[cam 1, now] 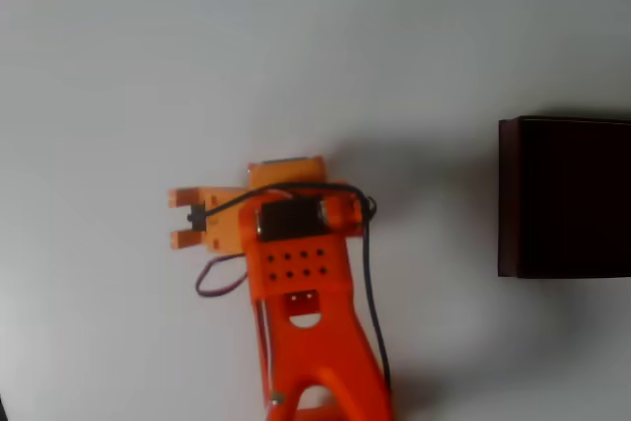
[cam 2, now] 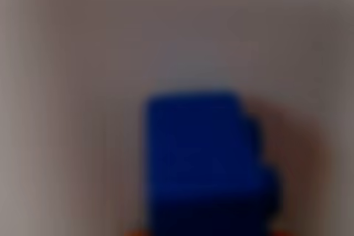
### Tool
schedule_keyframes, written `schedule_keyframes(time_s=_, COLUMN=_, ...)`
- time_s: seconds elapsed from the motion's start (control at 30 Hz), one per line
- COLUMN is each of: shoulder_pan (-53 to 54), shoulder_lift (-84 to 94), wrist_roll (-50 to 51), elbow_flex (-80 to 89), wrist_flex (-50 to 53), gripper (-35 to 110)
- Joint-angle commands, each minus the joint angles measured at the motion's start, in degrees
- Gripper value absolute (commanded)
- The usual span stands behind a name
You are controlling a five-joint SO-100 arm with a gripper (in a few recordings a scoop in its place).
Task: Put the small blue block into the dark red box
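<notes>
The small blue block (cam 2: 207, 164) fills the lower middle of the wrist view as a heavily blurred shape, very close to the camera. Thin orange slivers of the jaws show at its bottom corners. In the overhead view my orange gripper (cam 1: 182, 218) points down at the table's centre-left, its two fingertips (cam 1: 181, 197) hidden beneath it. The block's blue is hidden there. Whether the jaws press on the block cannot be made out. The dark red box (cam 1: 567, 196) stands at the right edge, far from the gripper.
The orange arm (cam 1: 315, 342) rises from the bottom edge of the overhead view, with a black cable (cam 1: 370, 273) along its right side and a thin wire loop (cam 1: 219, 278) on its left. White tabletop (cam 1: 296, 46) lies between gripper and box.
</notes>
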Motion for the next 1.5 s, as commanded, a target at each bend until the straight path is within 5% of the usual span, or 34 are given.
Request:
schedule_keyframes(time_s=0.0, shoulder_pan=1.85, shoulder_lift=12.83, wrist_roll=-0.09, elbow_flex=0.26, wrist_flex=5.98, gripper=0)
schedule_keyframes(time_s=0.33, shoulder_pan=32.7, shoulder_lift=60.12, wrist_roll=-1.93, elbow_flex=10.02, wrist_flex=12.74, gripper=0)
schedule_keyframes(time_s=0.63, shoulder_pan=48.52, shoulder_lift=39.29, wrist_roll=-2.9, elbow_flex=8.88, wrist_flex=-7.73, gripper=0)
schedule_keyframes(time_s=0.87, shoulder_pan=50.98, shoulder_lift=6.33, wrist_roll=-2.64, elbow_flex=-8.79, wrist_flex=-13.1, gripper=0)
schedule_keyframes(time_s=1.07, shoulder_pan=53.09, shoulder_lift=1.23, wrist_roll=-4.83, elbow_flex=-10.72, wrist_flex=-9.58, gripper=20)
schedule_keyframes(time_s=1.23, shoulder_pan=49.66, shoulder_lift=17.23, wrist_roll=-5.27, elbow_flex=-3.34, wrist_flex=-2.29, gripper=19)
schedule_keyframes(time_s=1.47, shoulder_pan=32.34, shoulder_lift=65.39, wrist_roll=0.26, elbow_flex=19.25, wrist_flex=8.96, gripper=12)
